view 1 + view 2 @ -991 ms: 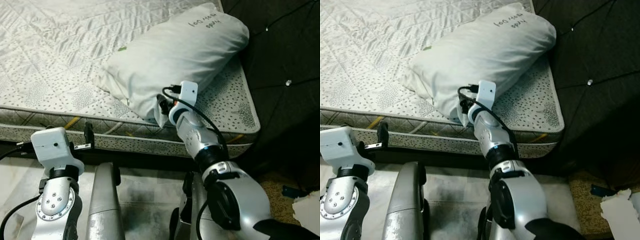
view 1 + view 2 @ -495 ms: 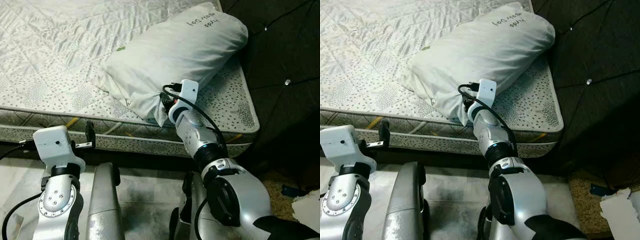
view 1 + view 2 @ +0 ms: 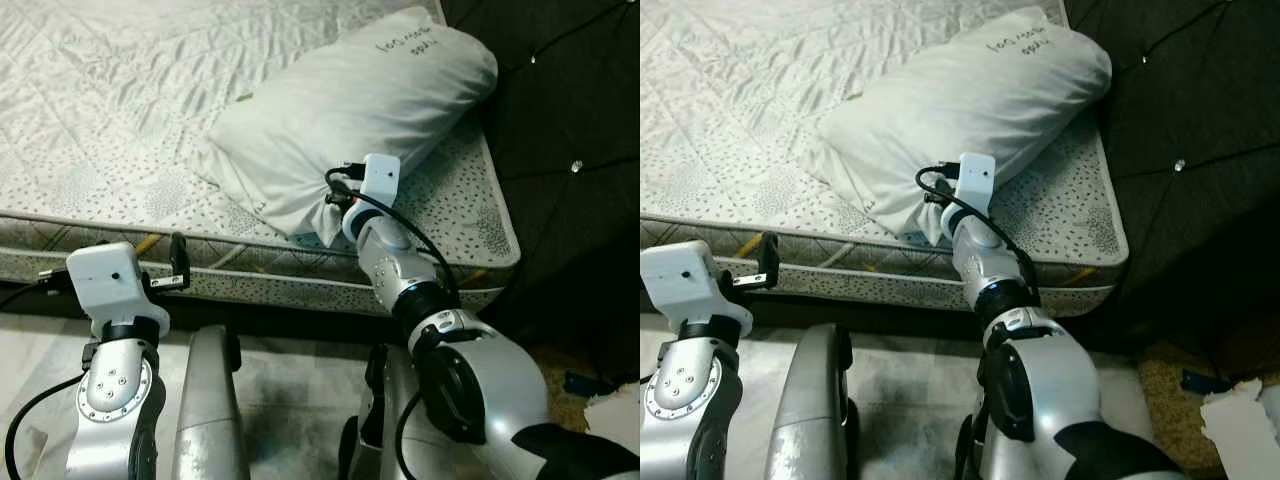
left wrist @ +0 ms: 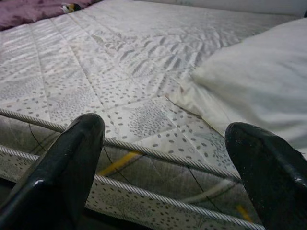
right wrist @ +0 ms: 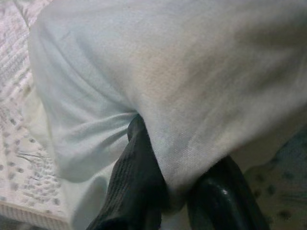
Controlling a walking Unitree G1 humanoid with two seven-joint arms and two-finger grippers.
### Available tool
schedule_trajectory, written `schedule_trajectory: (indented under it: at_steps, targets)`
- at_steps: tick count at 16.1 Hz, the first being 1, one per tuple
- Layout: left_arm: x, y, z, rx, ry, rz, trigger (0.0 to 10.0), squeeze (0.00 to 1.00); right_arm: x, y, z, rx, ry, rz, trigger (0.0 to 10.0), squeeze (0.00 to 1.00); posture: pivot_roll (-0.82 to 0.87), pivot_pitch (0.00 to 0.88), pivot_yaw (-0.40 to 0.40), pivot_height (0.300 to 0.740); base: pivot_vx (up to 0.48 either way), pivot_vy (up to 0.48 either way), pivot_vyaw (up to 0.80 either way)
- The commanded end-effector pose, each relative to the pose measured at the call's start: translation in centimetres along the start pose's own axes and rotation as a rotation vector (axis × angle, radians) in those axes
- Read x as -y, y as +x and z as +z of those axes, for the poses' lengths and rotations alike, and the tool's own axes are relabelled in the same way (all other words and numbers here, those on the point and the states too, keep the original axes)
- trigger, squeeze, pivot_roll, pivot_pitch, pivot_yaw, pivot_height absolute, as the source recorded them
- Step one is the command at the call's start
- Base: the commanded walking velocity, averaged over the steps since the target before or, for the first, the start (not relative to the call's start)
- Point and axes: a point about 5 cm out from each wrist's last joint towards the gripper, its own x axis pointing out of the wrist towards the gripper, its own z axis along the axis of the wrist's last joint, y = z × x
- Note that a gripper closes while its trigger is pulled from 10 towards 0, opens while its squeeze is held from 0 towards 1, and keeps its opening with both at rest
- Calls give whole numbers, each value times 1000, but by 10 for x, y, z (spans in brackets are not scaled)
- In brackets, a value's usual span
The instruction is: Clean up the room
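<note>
White pillow (image 3: pixel 345 115) lying slantwise on quilted mattress (image 3: pixel 110 120), one end near dark tufted headboard (image 3: pixel 570 110), the other toward the mattress's front edge. Right gripper (image 5: pixel 168 201) clenched on a fold of pillowcase at that near corner, cloth bunched between the two black fingers (image 5: pixel 136 172). Left gripper (image 4: pixel 168 158) released, jaws spread wide, hovering just off the mattress's front edge, touching nothing. Crumpled white paper (image 3: pixel 615 415) on floor below the headboard.
</note>
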Motion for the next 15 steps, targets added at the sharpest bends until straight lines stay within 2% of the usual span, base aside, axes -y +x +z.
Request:
schedule_trajectory:
  at_steps: [1,2,3,5,7,9,11,12,13,15]
  targets:
    - [-1,2,-2,-2,13,3,10000,0,6,3,22,82,-58,-9,0,0,270,88,-87,542,0,0,0]
    - [-1,2,-1,0,13,3,10000,0,11,3,25,91,-74,-17,0,0,270,88,-87,542,0,0,0]
    - [-1,4,-2,0,14,6,10000,0,34,3,39,119,-115,-65,0,0,270,81,-89,542,0,0,0]
    - [0,4,-3,-1,12,8,10000,0,53,1,51,141,-143,-109,0,0,261,73,-93,542,0,0,0]
    - [1,4,-5,-5,6,10,10000,0,81,-4,72,172,-199,-161,0,0,250,70,-95,542,0,0,0]
    - [2,5,-6,-5,4,11,10000,0,95,-8,83,187,-247,-185,0,0,242,68,-95,542,0,0,0]
    - [3,7,-5,-1,3,12,10000,0,117,-15,94,189,-317,-235,0,0,234,68,-93,542,0,0,0]
    - [1,7,-6,-3,5,16,10000,0,140,-23,99,160,-372,-282,0,0,228,70,-89,542,0,0,0]
    - [0,6,-7,-4,6,17,10000,0,148,-27,101,152,-386,-301,0,0,228,70,-89,542,0,0,0]
    - [0,6,-8,-10,8,16,10000,0,180,-43,104,123,-397,-389,0,0,212,71,-79,542,0,0,0]
